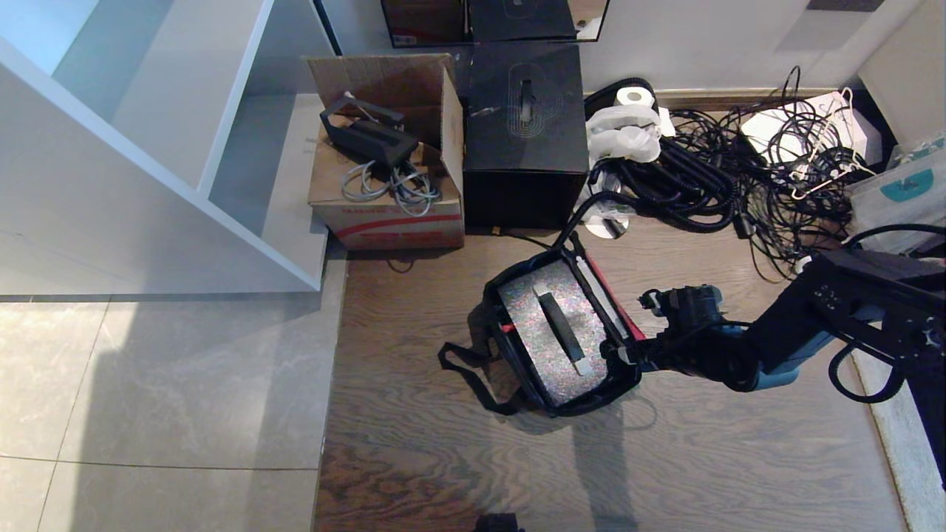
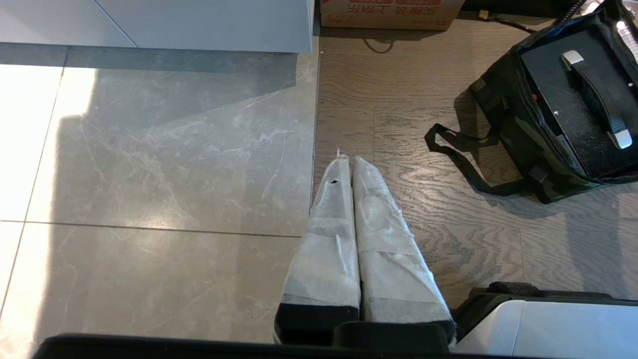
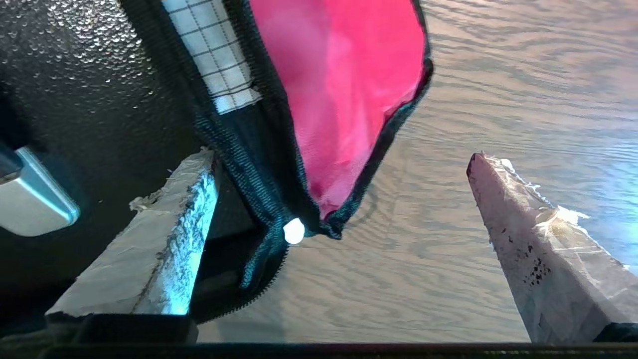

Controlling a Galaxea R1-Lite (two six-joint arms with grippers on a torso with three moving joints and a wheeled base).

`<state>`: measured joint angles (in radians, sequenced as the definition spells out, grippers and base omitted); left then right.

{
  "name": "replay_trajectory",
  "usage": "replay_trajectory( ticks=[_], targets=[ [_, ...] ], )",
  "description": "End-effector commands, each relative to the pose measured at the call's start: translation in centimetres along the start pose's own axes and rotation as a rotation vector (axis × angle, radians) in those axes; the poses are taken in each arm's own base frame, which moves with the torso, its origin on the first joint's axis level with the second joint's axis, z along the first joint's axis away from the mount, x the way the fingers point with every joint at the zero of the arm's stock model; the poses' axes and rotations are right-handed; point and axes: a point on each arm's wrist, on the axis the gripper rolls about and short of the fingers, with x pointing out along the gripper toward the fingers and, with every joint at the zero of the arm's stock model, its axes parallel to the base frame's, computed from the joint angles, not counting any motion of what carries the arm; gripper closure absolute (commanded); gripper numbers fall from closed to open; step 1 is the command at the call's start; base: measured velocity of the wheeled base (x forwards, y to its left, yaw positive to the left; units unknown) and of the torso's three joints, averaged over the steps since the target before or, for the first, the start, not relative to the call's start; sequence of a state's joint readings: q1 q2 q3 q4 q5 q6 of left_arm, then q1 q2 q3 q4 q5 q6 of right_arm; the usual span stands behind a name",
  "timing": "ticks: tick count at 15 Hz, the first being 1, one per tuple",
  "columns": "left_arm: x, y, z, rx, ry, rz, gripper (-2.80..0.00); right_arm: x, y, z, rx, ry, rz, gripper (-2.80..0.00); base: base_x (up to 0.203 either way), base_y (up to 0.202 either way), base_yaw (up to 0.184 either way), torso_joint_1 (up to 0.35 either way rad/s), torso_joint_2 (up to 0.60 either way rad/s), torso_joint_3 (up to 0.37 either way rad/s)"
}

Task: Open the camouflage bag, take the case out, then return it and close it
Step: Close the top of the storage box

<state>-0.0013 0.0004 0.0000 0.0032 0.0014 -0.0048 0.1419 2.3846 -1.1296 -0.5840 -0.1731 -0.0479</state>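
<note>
The right gripper (image 3: 344, 199) is held wide open astride the camouflage bag (image 1: 517, 391) rim. The left gripper (image 2: 351, 164) is parked, fingers pressed together. The red-lined flap (image 3: 344, 99) may be snagged instead of the case (image 1: 550, 336).

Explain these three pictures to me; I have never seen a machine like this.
This is a two-armed robot on wheels. The wide picture comes from its head, looking down at the floor; the other two come from cameras on its wrists. On the wooden floor lies the camouflage bag, open, with the case inside. The right gripper is open at the bag's edge, its taped fingers either side of the flap, holding nothing. The left gripper hangs shut over the floor, empty. Behind lie a cardboard box, a black box and cables.
</note>
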Motion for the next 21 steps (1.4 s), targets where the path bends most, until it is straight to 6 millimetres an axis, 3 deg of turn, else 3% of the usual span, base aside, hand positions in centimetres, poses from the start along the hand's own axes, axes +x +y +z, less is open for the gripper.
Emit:
replay_trajectory(
  ticks=[1,4,5,6,13,16,21],
  targets=[
    [0.0,0.0,0.0,0.0,-0.001,0.0,0.0,0.7,0.2,-0.8,-0.001,0.019,-0.011,-2.8,0.0,0.0,0.0,0.0,0.0,0.0],
    [0.0,0.0,0.0,0.0,-0.001,0.0,0.0,0.9,0.2,-0.7,0.003,-0.004,-0.011,-2.8,0.0,0.0,0.0,0.0,0.0,0.0],
    [0.0,0.0,0.0,0.0,-0.002,0.0,0.0,0.9,0.1,-0.7,-0.003,-0.002,-0.011,-0.69,0.0,0.0,0.0,0.0,0.0,0.0],
    [0.0,0.0,0.0,0.0,-0.001,0.0,0.0,1.0,0.2,-0.7,-0.005,-0.006,-0.014,0.0,0.0,0.0,0.0,0.0,0.0,0.0],
    [0.0,0.0,0.0,0.0,-0.001,0.0,0.0,1.1,0.1,-0.6,-0.005,-0.009,-0.055,0.0,0.0,0.0,0.0,0.0,0.0,0.0],
    [0.0,0.0,0.0,0.0,-0.001,0.0,0.0,1.0,-0.2,2.1,-0.011,-0.088,-0.06,0.0,0.0,0.0,0.0,0.0,0.0,0.0],
    [0.0,0.0,0.0,0.0,-0.002,0.0,0.0,1.0,-1.8,6.7,-0.204,-0.24,-0.096,0.0,0.0,0.0,0.0,0.0,0.0,0.0]
  ],
)
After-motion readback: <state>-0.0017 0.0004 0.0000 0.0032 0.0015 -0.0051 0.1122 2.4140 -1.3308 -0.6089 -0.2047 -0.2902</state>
